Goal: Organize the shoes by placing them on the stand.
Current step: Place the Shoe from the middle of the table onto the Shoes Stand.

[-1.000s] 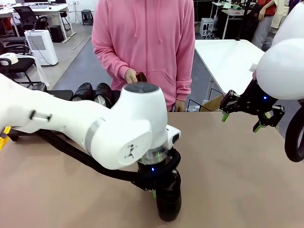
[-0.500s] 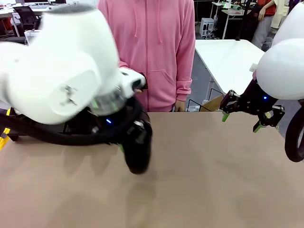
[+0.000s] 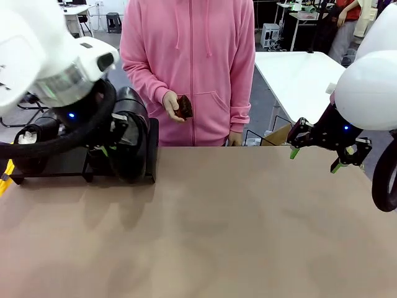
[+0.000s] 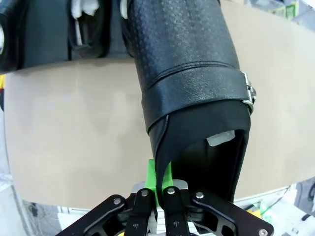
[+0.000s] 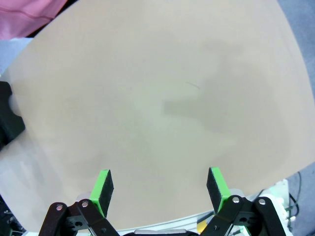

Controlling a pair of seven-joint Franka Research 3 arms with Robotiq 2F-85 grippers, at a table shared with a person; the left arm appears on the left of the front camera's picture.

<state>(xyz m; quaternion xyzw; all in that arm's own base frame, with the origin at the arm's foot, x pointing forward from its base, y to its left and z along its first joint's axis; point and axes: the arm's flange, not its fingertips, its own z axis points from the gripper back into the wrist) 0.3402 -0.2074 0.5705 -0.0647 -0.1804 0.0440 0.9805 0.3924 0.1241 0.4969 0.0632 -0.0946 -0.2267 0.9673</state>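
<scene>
A glossy black shoe (image 3: 131, 139) is held roughly level, toe to the far side, at the right end of the low black stand (image 3: 62, 162), at the table's far left. My left gripper (image 3: 110, 146) is shut on it. In the left wrist view the green pads (image 4: 158, 177) pinch the heel rim of the shoe (image 4: 187, 59), which shows a strap buckle and white paper inside. Beyond it another shoe (image 4: 88, 29) lies on the stand (image 4: 44, 44). My right gripper (image 3: 314, 159) hovers open over the table's right side, its fingers (image 5: 104, 189) spread wide with only bare table between them.
A person in a pink hoodie (image 3: 189, 62) stands at the far edge holding a small brown brush (image 3: 184, 107). The tan table (image 3: 248, 236) stretches bare across the middle and front. A white table (image 3: 298, 74) stands behind at the right.
My left arm has swung the shoe from the table's near middle up and left to the stand. The right arm has not moved.
</scene>
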